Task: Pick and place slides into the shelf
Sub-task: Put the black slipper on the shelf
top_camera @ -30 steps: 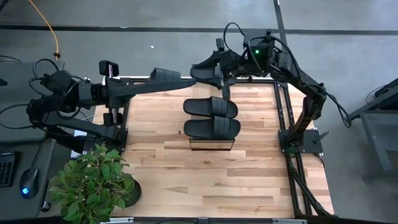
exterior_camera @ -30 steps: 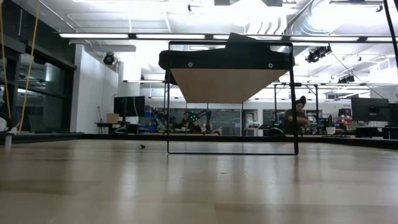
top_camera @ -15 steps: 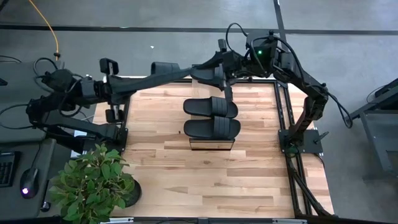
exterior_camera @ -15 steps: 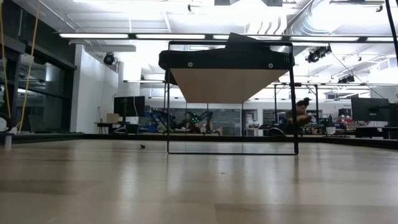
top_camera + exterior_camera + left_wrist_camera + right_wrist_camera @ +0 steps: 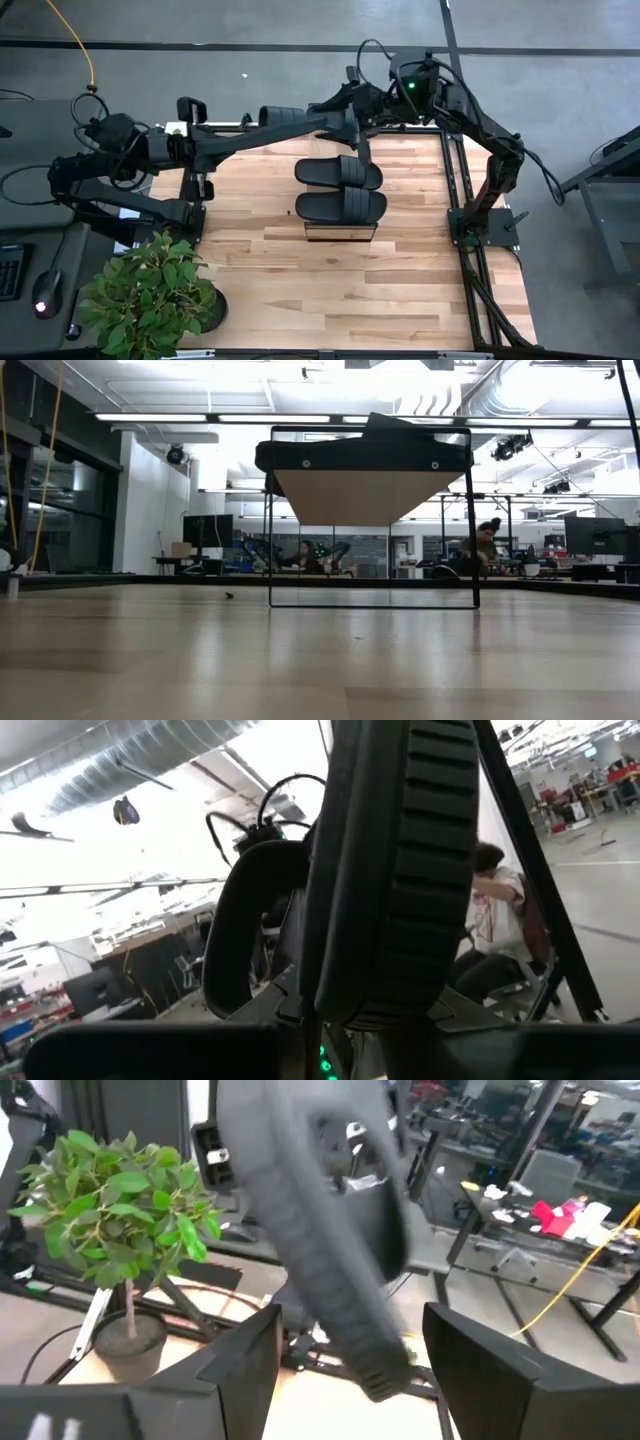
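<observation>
Two black slides (image 5: 338, 172) (image 5: 340, 206) lie side by side on the shelf (image 5: 340, 232), soles down on its wood top. In the low view the shelf (image 5: 370, 490) stands on the table. A third slide (image 5: 335, 115) hangs above the table's far edge, with my left gripper (image 5: 325, 120) shut on it. My right gripper (image 5: 352, 110) faces it there, open. Its two fingers (image 5: 250, 1370) stand either side of the slide (image 5: 320, 1210); I cannot tell whether they touch it. My left gripper (image 5: 350, 1060) holds the slide by one end (image 5: 350, 1010), reaching level from the table's left; the gripper's own body hides the fingertips. The slide stands on edge beyond the fingers, ribbed sole (image 5: 430, 870) to one side, strap (image 5: 250, 930) to the other, clear of the table.
A potted plant (image 5: 150, 295) stands at the table's near left corner. The near half of the wooden tabletop (image 5: 350, 290) has free room. People (image 5: 485, 540) sit in the room beyond the table.
My left gripper has moved toward the table's right edge, closer to my right gripper, carrying the slide with it. The two slides on the shelf have stayed put.
</observation>
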`<state>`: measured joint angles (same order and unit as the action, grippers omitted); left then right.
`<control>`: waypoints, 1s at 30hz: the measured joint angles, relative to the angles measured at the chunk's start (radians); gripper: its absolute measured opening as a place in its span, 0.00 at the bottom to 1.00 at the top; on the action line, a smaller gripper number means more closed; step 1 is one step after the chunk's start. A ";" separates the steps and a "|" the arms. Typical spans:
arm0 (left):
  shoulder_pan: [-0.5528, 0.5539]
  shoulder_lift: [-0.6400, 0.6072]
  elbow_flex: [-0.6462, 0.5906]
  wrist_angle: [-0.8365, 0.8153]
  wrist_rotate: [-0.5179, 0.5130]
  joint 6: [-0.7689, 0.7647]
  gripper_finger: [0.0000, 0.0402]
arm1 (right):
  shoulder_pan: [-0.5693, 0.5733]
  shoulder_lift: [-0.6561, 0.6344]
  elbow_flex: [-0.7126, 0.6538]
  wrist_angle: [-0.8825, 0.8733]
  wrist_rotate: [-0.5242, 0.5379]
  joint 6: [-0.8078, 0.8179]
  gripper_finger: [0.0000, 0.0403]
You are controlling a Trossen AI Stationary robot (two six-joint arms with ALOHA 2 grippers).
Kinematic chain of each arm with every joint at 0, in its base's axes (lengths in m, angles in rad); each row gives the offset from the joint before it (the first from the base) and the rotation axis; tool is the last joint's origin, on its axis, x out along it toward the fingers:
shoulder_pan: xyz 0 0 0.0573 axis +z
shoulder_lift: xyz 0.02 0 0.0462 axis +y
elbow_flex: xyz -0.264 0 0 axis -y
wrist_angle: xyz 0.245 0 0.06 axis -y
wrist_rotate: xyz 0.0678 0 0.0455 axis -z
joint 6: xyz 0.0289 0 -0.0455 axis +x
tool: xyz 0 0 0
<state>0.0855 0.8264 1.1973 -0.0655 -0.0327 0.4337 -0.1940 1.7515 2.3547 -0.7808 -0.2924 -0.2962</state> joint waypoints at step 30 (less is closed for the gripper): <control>0.001 -0.051 0.000 -0.187 -0.072 -0.046 0.26 | 0.002 0.037 -0.002 -0.050 0.069 -0.062 0.04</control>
<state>0.0860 0.7752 1.1976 -0.2522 -0.1046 0.3878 -0.1925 1.7889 2.3531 -0.8310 -0.2235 -0.3580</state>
